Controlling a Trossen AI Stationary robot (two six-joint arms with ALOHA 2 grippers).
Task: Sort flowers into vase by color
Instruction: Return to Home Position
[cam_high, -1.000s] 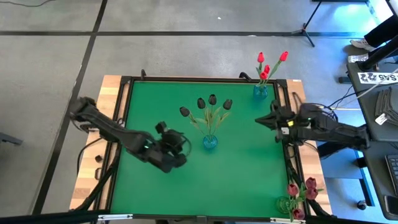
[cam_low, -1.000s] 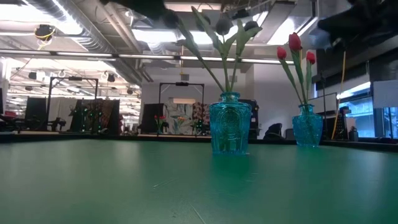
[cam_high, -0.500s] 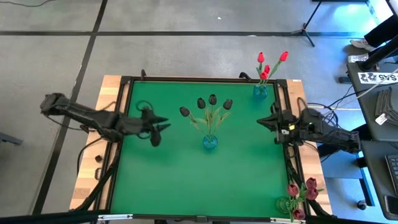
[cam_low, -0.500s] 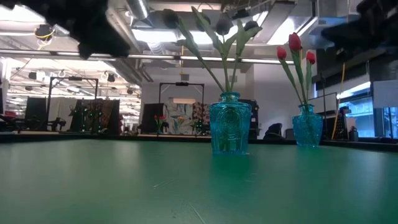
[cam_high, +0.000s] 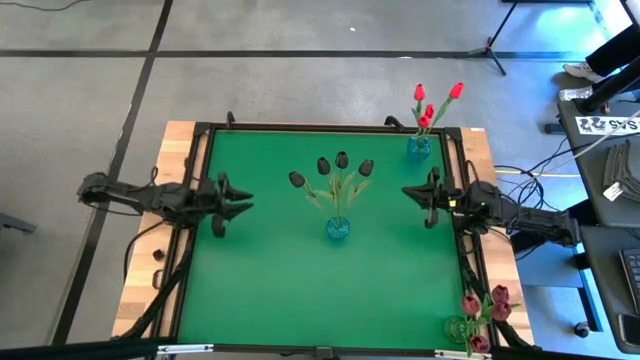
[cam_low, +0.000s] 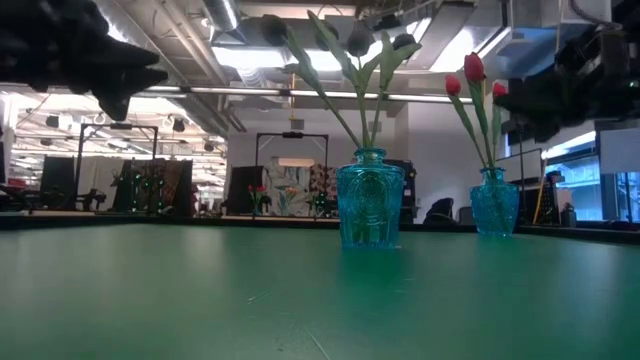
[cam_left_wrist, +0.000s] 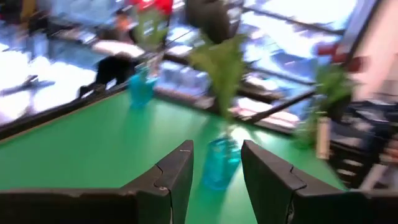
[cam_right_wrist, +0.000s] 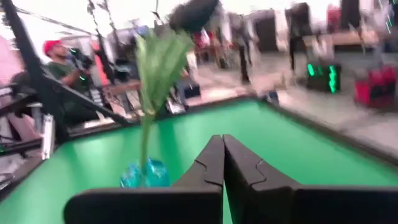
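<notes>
- Finding the pink-maroon tulips bunched in the green vase at the near right corner of the counter.
- Seeing no loose stems lying anywhere on the green surface; judging the sort itself as done, with only the retreat to rest position in hand.
- Farther in, on the left edge: noting the left arm reaching inward, raised off the surface. Reading the left jaws as parted a moderate way and gripping nothing.
- Opposite, on the right edge: noting the right arm pointing toward the centre. Reading the right jaws as pressed together and empty.
- Between the two, well apart from both: logging the near-black tulips fanning out of the centre teal vase, which is standing upright.
- At the far edge, right side: logging the red tulips standing in the far teal vase.
- Advising for the retreat: drawing each arm back along its own side, never sweeping across the centre bunch.
- Watching the right arm most closely, with vases near and far on its side.
- Going slowly, treating these tall-stemmed vases as likely to tip at a brush.
</notes>
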